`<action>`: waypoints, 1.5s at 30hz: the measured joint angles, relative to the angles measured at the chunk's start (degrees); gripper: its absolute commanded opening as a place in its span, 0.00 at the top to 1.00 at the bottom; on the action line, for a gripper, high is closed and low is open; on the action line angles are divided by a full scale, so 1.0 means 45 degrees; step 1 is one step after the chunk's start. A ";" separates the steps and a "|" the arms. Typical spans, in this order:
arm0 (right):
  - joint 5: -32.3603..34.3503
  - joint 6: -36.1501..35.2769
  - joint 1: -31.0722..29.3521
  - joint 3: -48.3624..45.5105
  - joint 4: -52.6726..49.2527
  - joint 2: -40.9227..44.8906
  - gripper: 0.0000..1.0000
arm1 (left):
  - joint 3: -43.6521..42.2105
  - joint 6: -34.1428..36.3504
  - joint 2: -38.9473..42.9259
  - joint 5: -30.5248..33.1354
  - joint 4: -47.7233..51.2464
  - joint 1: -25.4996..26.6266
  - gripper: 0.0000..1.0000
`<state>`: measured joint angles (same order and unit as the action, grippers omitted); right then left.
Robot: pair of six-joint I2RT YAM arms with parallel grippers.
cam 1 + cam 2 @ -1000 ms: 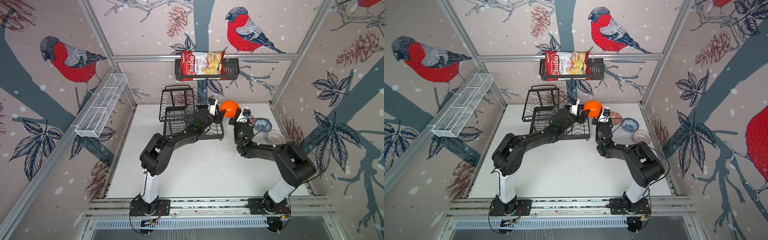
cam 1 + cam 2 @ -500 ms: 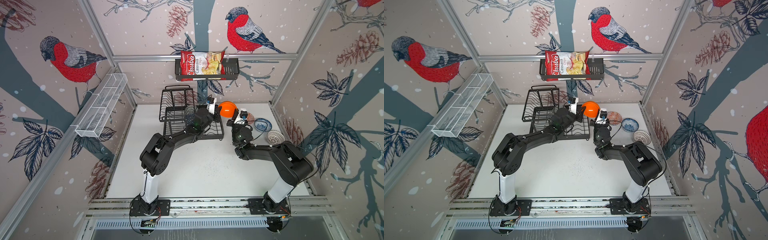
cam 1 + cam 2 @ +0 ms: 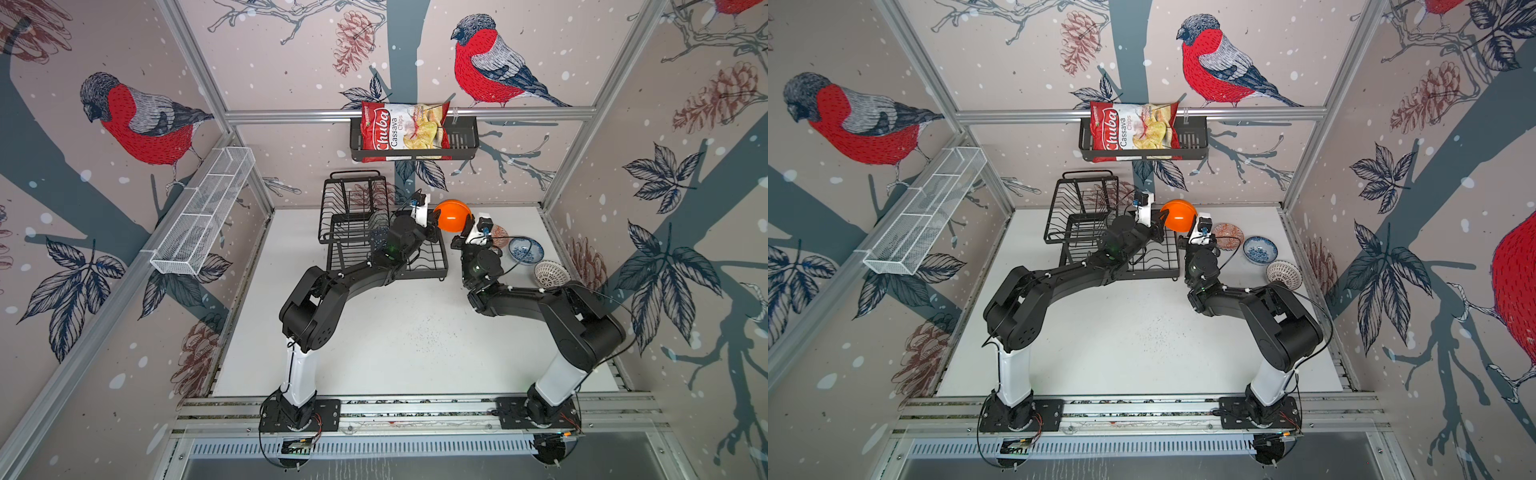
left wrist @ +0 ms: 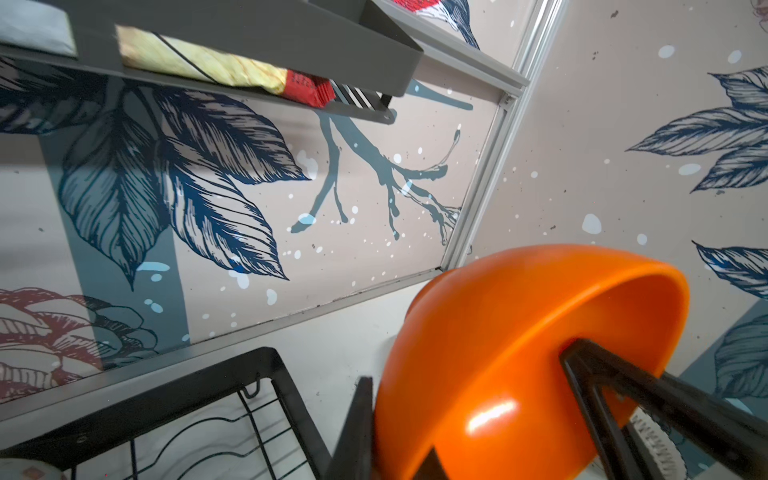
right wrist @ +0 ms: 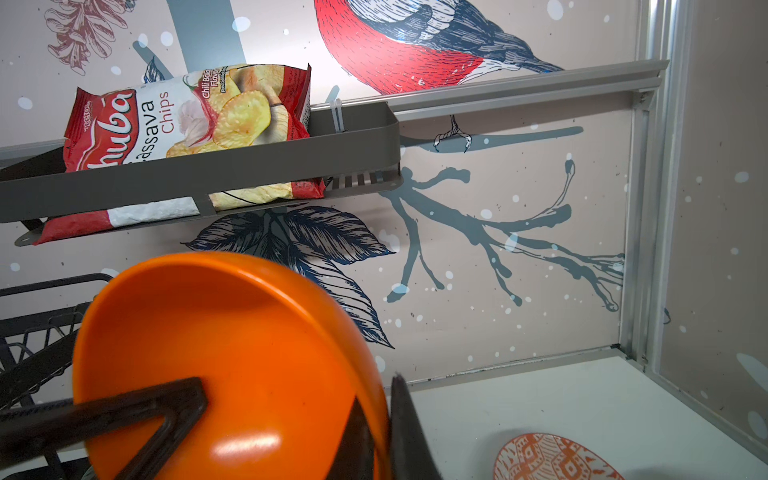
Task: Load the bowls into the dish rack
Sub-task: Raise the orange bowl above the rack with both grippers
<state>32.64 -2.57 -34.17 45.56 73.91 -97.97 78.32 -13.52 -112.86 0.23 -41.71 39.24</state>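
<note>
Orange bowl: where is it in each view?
In a top view: orange bowl mid-frame, right of the dish rack.
In a top view: same.
Left wrist: close up, in left fingers.
Right wrist: close up, in right fingers.
Landmark in all four: chips bag.

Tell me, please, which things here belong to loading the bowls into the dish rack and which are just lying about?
Job: dish rack; orange bowl, gripped by left gripper and right gripper; salmon-orange patterned bowl; blue-white floral bowl; white lattice bowl; dark patterned bowl in the rack.
Lying about: Chuba cassava chips bag; black basket holding it; white mesh shelf.
</note>
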 measured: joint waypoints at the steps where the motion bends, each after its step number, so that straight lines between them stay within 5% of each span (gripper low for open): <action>1: 0.0000 0.0107 -0.0019 0.0209 -0.0262 0.0005 0.80 | -0.0078 0.0000 0.0097 0.0141 -0.0034 0.0000 1.00; 13: -0.0772 0.1938 -0.0228 0.5149 -0.7087 0.0563 0.39 | 0.0437 0.0257 0.1443 0.1996 0.0233 0.0019 1.00; 18: -0.0617 0.1943 0.0180 0.6013 -0.9219 0.1744 0.13 | 0.1535 0.0427 0.1477 0.1919 0.0544 -0.0301 1.00; 21: -0.1778 0.2327 0.0627 0.7461 -1.0860 0.2011 0.00 | 0.2059 0.0486 0.1496 0.2297 0.0175 -0.0452 1.00; 28: -0.5401 0.3939 0.1409 0.9024 -1.4294 0.1530 0.00 | 0.0442 0.0491 0.1773 0.2997 -0.1758 -0.0539 1.00; 33: -0.6649 0.5770 0.1651 0.8111 -1.4008 0.1234 0.00 | 0.0092 0.0554 0.1681 0.3390 -0.1200 -0.0831 1.00; 45: -0.8281 0.7019 0.1962 0.7713 -1.2905 0.1443 0.00 | -0.0112 0.0029 0.1729 0.4337 -0.0763 -0.1005 1.00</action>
<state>-4.62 29.02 -25.34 80.27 15.84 -91.48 77.82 -13.39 -105.08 19.75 -45.15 34.72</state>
